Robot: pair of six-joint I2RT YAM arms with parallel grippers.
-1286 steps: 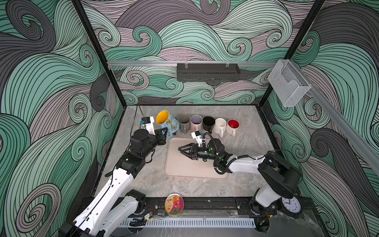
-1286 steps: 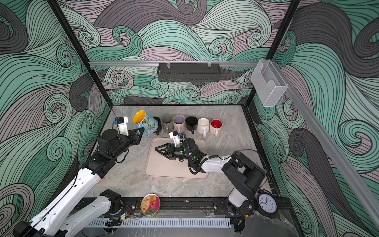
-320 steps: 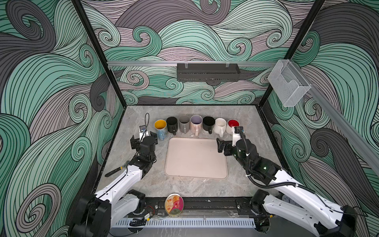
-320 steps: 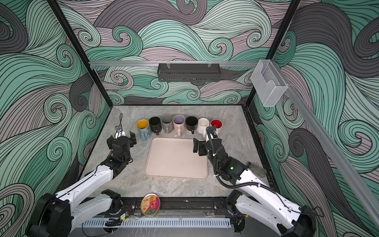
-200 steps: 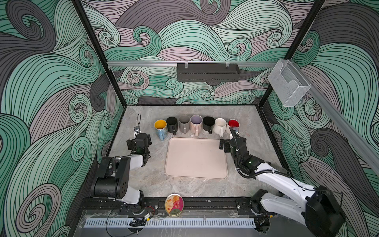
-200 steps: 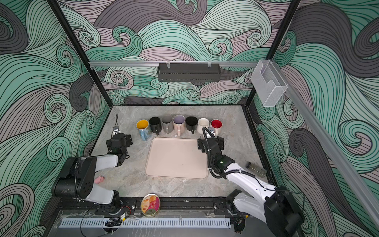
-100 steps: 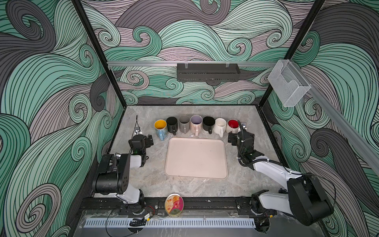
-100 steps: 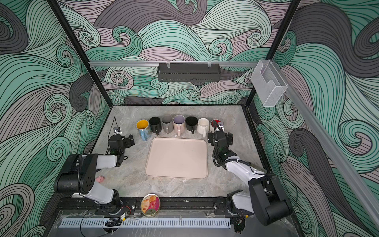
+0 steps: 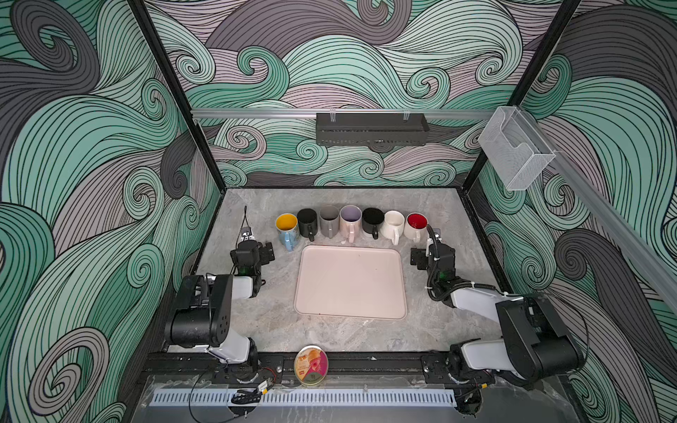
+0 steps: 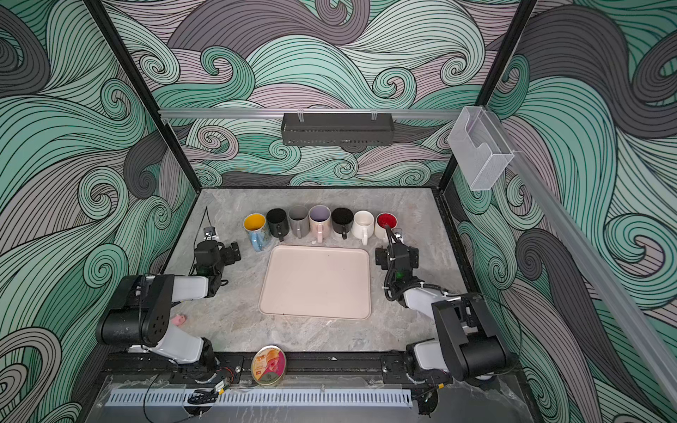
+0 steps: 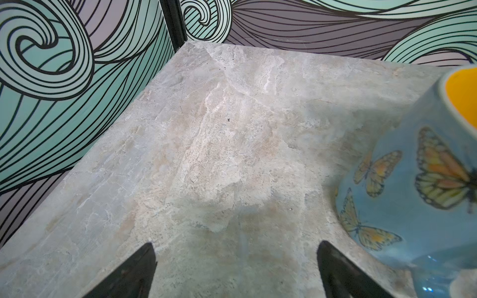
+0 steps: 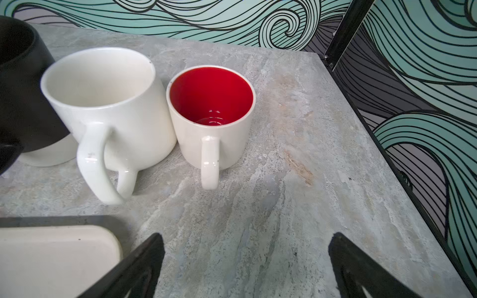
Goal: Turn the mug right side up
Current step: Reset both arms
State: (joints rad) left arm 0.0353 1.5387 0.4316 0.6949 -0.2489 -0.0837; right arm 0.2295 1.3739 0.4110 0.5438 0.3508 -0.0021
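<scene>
butterfly mug (image 9: 287,231) stood upright, leftmost in the row of mugs (image 9: 351,223) along the table (image 9: 252,205)'s far edge; left gripper (image 11: 236,247) and right gripper (image 12: 247,237) gaped wide, empty.

Bright, even light and soft shadows.
In the left wrist view the butterfly mug (image 11: 413,180) is cut off at the right edge. The red mug (image 12: 210,103) has a small shiny spot inside. Both top views look sharp.

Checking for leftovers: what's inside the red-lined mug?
The red-lined mug looks empty: glossy red walls and some floor show. Its near wall hides the remaining floor.
</scene>
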